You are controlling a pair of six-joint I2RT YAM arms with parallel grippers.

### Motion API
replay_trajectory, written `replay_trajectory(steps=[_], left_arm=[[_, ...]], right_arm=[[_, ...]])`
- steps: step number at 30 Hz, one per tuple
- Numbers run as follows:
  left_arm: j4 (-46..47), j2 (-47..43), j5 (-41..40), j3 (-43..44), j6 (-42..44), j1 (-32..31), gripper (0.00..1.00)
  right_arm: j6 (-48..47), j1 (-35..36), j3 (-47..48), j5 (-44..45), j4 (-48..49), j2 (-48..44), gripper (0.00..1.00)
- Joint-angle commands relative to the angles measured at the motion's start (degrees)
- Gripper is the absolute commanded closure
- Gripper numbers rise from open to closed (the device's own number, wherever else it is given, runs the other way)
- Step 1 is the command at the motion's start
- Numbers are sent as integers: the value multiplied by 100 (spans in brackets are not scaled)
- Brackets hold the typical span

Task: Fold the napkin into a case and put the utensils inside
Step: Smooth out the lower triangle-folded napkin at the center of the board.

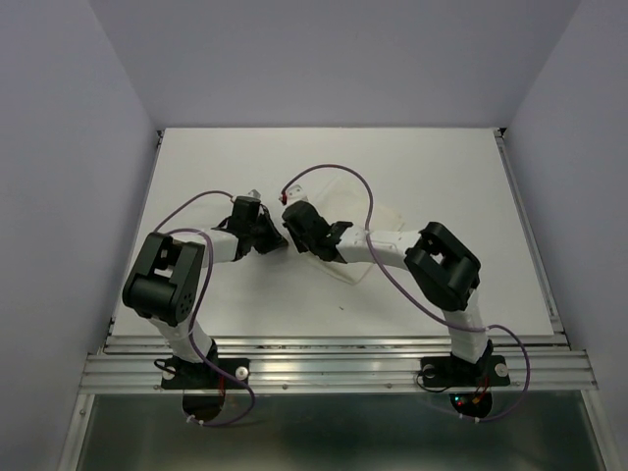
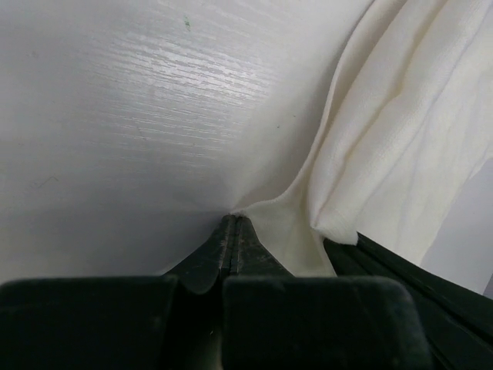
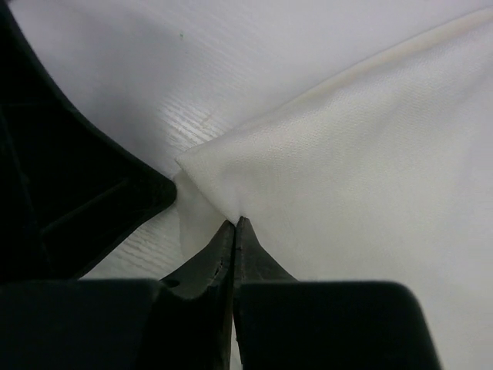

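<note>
The napkin (image 1: 345, 208) is a thin white sheet, hard to tell from the tabletop, lying mid-table beside the right arm. My left gripper (image 1: 282, 237) is shut on one of its corners (image 2: 266, 212). From there the cloth rises in loose folds (image 2: 400, 131) to the right. My right gripper (image 1: 291, 216) sits close against the left one. It is shut on the napkin's edge (image 3: 254, 202), and the smooth sheet (image 3: 362, 177) spreads beyond it. Neither a case nor the utensils are in view.
The white table (image 1: 216, 167) is boxed in by pale walls on three sides. A metal rail (image 1: 334, 358) runs along its near edge. Purple cables (image 1: 334, 169) loop above both wrists. The left gripper's black body (image 3: 69, 193) fills the left side of the right wrist view.
</note>
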Motion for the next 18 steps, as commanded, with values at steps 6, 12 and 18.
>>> replay_trajectory(steps=[6, 12, 18], left_arm=[[48, 129, 54, -31, 43, 22, 100], [4, 94, 19, -58, 61, 22, 100], [-215, -37, -103, -40, 43, 39, 100]], right_arm=[[71, 205, 77, 63, 388, -679, 99], [71, 258, 174, 99, 291, -626, 97], [71, 258, 191, 116, 264, -600, 97]])
